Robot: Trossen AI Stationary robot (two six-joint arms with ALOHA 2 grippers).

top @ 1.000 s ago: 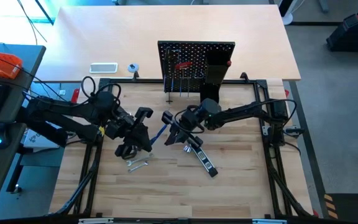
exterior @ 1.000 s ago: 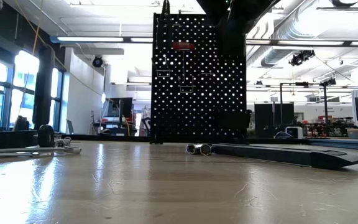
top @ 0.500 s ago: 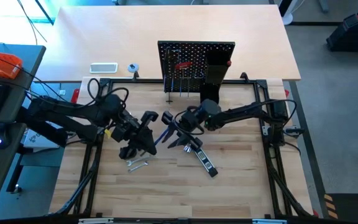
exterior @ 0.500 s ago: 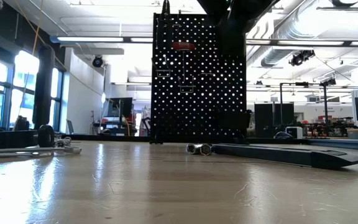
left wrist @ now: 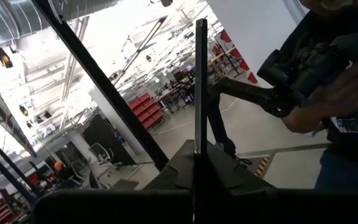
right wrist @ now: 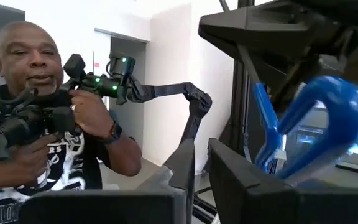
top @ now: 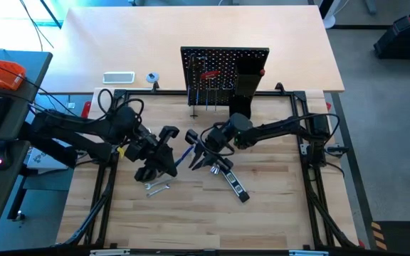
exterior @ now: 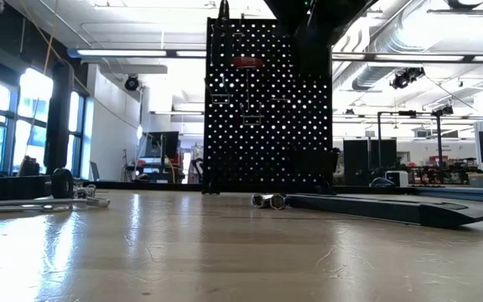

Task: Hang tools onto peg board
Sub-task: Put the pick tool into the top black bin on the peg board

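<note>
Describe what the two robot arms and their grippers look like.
Both are dark, slim, jointed arms ending in black two-finger grippers. The left arm carries looped black cables along its links and a yellow marking beside the left gripper. The right arm is a thin black link with a rounded joint housing behind the right gripper. Close up, the fingers are flat matte-black plates.

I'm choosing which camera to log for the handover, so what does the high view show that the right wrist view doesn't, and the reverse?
Only the high view: both arms over the table, the silver wrench and black-and-silver bar lying there, and the peg board behind. Only the right wrist view: a person holding a control arm in the room. Both: the blue-handled pliers between the left gripper and right gripper.
</note>
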